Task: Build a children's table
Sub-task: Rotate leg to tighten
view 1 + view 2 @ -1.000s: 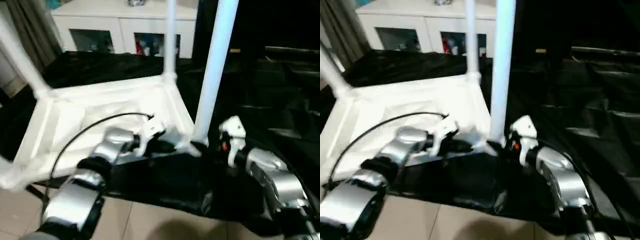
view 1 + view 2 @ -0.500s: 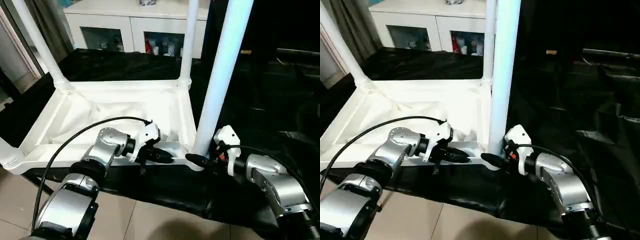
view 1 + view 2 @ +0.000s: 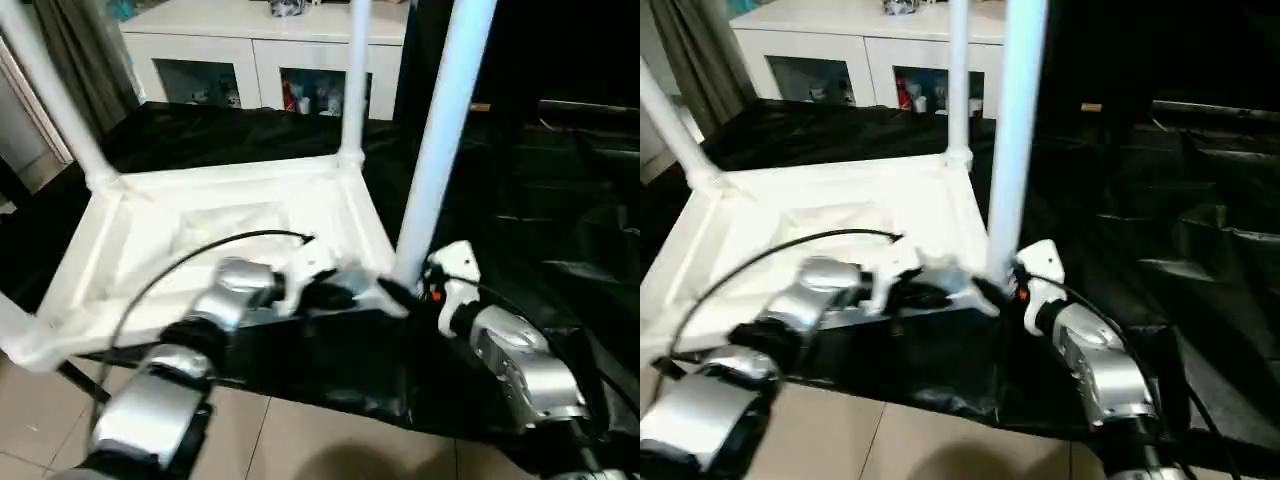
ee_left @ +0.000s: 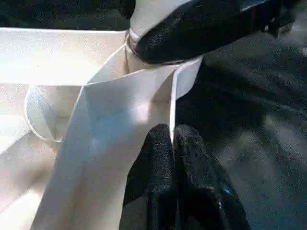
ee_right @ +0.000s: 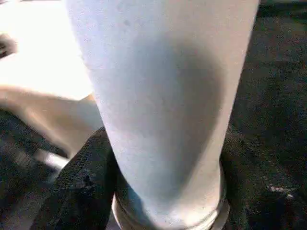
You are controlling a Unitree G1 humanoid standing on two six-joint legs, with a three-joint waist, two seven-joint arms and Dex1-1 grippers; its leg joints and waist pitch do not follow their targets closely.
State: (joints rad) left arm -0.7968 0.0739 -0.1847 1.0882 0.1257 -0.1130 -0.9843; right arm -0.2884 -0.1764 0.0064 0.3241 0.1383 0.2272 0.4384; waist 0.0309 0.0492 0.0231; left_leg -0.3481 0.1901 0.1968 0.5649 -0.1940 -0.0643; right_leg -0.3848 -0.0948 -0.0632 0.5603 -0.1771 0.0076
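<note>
Gripping the upright leg (image 5: 163, 96) at its base, our right end effector (image 3: 408, 296) seats it while our left end effector (image 4: 172, 143) pinches the table's rim (image 4: 144, 91) beside.

**G1's arms up close**

Both forearms (image 3: 225, 295) were shiny silver, with white wrist blocks and black rubbery fingers (image 4: 158, 187). A thin black cable (image 3: 200, 255) looped over the left arm; the right wrist (image 3: 452, 270) had an orange-red spot.
</note>
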